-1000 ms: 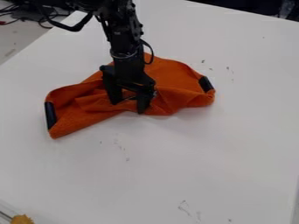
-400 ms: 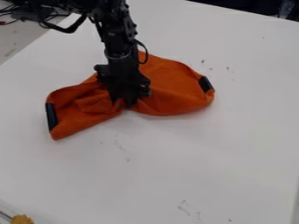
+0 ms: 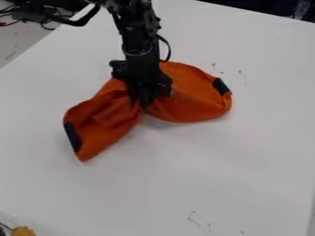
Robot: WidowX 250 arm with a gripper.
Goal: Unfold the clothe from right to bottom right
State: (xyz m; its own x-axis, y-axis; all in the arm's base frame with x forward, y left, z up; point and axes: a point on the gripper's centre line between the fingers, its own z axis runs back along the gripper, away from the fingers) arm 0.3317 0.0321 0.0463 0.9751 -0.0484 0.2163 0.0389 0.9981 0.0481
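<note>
The gripper point(image 3: 145, 102) hangs from the top edge over the middle of the orange cloth point(image 3: 194, 99), shut on a pinched fold of it at the front edge. The cloth spreads to both sides of the pinch like a bow tie, creased on its left half and smoother on its right half. A dark patch marks its left end, and another dark patch marks its right end. The arm hides part of the cloth's back middle.
The white table point(image 3: 203, 170) surrounds the cloth. A yellowish object point(image 3: 23, 231) lies at the bottom left corner. Cables and dark equipment are beyond the table's edge at the upper left.
The gripper's fingers have closed on the cloth. Gripper and pinched fold have since moved slightly right and up in view; the cloth's left end has swung right and down, its right end shifted slightly right.
</note>
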